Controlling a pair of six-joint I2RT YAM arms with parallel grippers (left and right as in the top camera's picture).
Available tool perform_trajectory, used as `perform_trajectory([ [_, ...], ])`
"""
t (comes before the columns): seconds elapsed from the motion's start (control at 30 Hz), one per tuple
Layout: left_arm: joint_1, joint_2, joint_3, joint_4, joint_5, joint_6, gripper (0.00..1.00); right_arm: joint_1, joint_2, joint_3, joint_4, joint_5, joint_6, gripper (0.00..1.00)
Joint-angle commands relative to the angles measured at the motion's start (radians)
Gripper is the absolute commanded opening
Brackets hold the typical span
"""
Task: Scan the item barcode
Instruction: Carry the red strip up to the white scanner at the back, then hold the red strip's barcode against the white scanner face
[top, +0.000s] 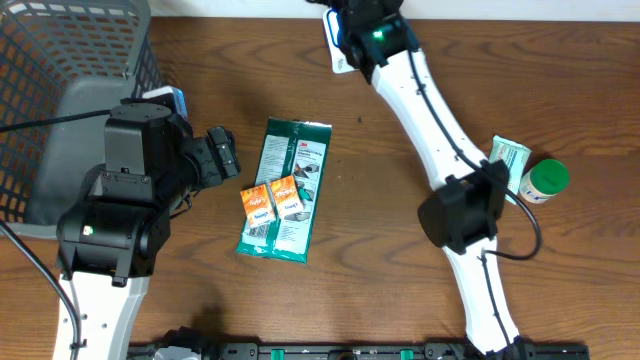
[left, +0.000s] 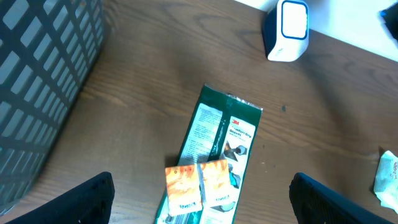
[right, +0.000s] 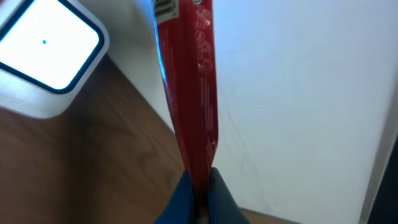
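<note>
Right pincer (right: 200, 190) is clamped shut on one edge of a red packet (right: 189, 93), holding it at the far edge of the desk (top: 380, 300) just beside the white scanner (right: 43, 50). The left pincer (top: 228, 152) hangs wide open and empty near the green package (top: 285, 190). Presenting the item seems to be the step in hand: the packet appears edge-on, so what looks like its barcode label (right: 165, 7) likely needs turning toward the scanner's window.

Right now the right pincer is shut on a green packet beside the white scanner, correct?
Not green: the right pincer is shut on a red packet beside the white scanner, as the right wrist view shows.
</note>
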Motion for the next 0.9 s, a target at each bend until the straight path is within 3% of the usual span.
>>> perform_trajectory([
  [0.0,0.003,-0.002,0.013,0.000,-0.016,0.002,0.91,0.021,0.061,0.014,0.069,0.111,-0.114,0.01],
  [0.2,0.003,-0.002,0.013,0.000,-0.016,0.002,0.90,0.035,0.169,0.014,0.176,0.228,-0.292,0.01],
  [0.53,0.003,-0.002,0.013,0.000,-0.016,0.002,0.91,0.065,0.307,0.014,0.242,0.310,-0.381,0.01],
  [0.7,0.003,-0.002,0.013,0.000,-0.016,0.002,0.90,0.067,0.359,0.014,0.235,0.356,-0.478,0.01],
  [0.87,0.003,-0.002,0.013,0.000,-0.016,0.002,0.90,0.084,0.372,0.012,0.192,0.383,-0.482,0.01],
])
